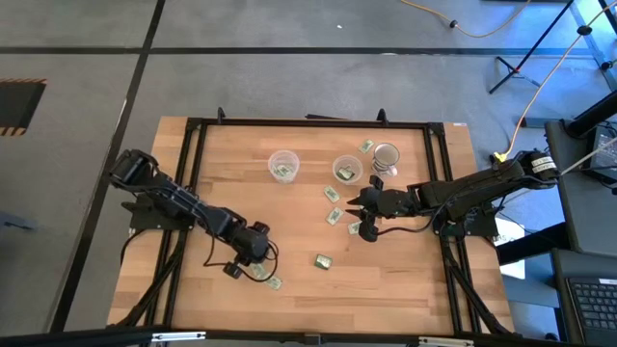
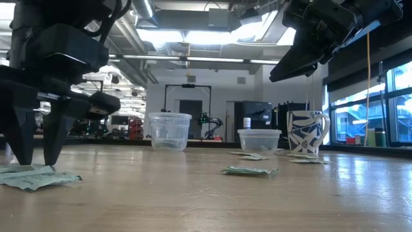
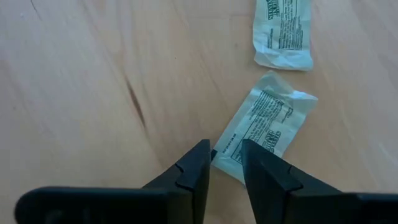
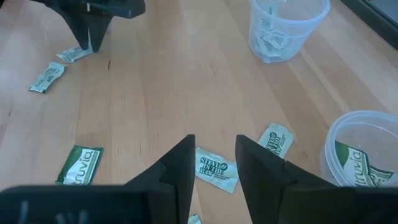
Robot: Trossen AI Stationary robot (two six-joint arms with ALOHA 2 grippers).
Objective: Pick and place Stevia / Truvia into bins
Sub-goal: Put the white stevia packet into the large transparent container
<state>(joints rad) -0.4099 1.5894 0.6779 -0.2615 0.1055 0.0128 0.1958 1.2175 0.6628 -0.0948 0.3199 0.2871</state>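
Because the small green-and-white paper Stevia sachets (image 3: 264, 127) lie flat at the table's near left, the left gripper (image 3: 225, 163) stands fingertips-down over one's edge, jaws narrowly parted, gripping nothing; the right gripper (image 4: 213, 155), likewise slightly open and empty, hovers above another sachet (image 4: 217, 172) right of centre. Both clear round plastic cups (image 1: 283, 166) wait at the far side, some sachets already inside.

You look straight down on the whole table (image 1: 386, 289); low view sits at tabletop level; both show the mug (image 1: 386, 156).

Bright overhead light, window glare.
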